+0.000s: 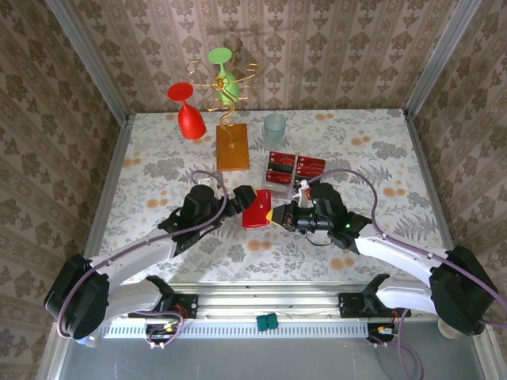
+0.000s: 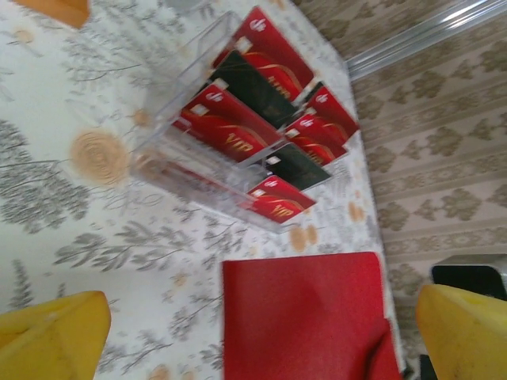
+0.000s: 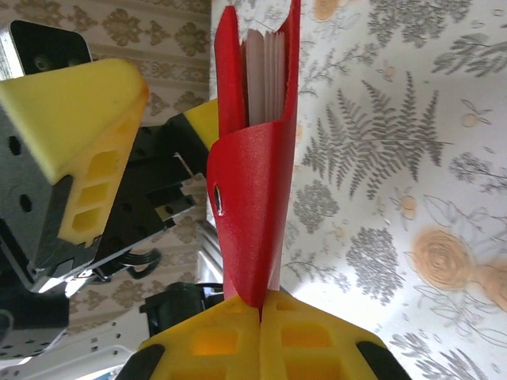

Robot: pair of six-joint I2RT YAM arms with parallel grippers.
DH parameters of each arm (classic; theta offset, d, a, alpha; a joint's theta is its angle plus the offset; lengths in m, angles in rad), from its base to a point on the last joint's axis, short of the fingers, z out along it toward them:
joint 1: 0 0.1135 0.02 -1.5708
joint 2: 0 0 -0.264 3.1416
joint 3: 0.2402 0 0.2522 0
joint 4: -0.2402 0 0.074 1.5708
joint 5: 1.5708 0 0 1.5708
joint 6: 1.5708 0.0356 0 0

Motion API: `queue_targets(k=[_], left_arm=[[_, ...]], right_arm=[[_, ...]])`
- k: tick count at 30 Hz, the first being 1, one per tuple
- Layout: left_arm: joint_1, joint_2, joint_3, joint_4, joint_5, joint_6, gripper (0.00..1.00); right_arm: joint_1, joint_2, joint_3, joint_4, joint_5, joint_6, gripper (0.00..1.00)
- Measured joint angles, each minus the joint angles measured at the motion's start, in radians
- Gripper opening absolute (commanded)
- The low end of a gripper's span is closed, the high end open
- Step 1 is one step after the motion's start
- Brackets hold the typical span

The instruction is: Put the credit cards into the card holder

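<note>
The card holder (image 1: 257, 210) is a red folding wallet held well above the table between the two grippers. My right gripper (image 1: 276, 214) is shut on one edge of it; in the right wrist view the yellow fingertips (image 3: 230, 328) pinch its fold, and the card holder (image 3: 255, 182) stands slightly open with pale pockets inside. My left gripper (image 1: 240, 198) is open on the holder's left side, its yellow fingers (image 2: 49, 339) spread wide around the card holder (image 2: 305, 317) without touching it. Several red credit cards (image 1: 294, 167) lie in a clear tray (image 2: 170, 131) behind; the credit cards (image 2: 230, 119) show pale markings.
An orange wooden block (image 1: 232, 146) with a gold wire stand is at the back centre. A red wine glass (image 1: 188, 113) and a green one (image 1: 224, 73) hang there. A pale cup (image 1: 274, 127) stands right of the block. Walls enclose the table on three sides.
</note>
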Motion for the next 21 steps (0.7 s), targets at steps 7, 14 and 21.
queue_targets(k=[7, 14, 21], left_arm=[[0.001, 0.070, -0.017, 0.180, 0.040, -0.067, 0.85], [0.001, 0.080, -0.041, 0.288, 0.064, -0.106, 0.67], [0.001, 0.080, -0.061, 0.323, 0.064, -0.118, 0.57]], right_arm=[[0.000, 0.024, 0.020, 0.035, -0.019, 0.028, 0.00], [-0.003, 0.036, 0.021, 0.053, -0.019, 0.032, 0.00], [-0.019, 0.040, 0.019, 0.059, -0.019, 0.034, 0.00]])
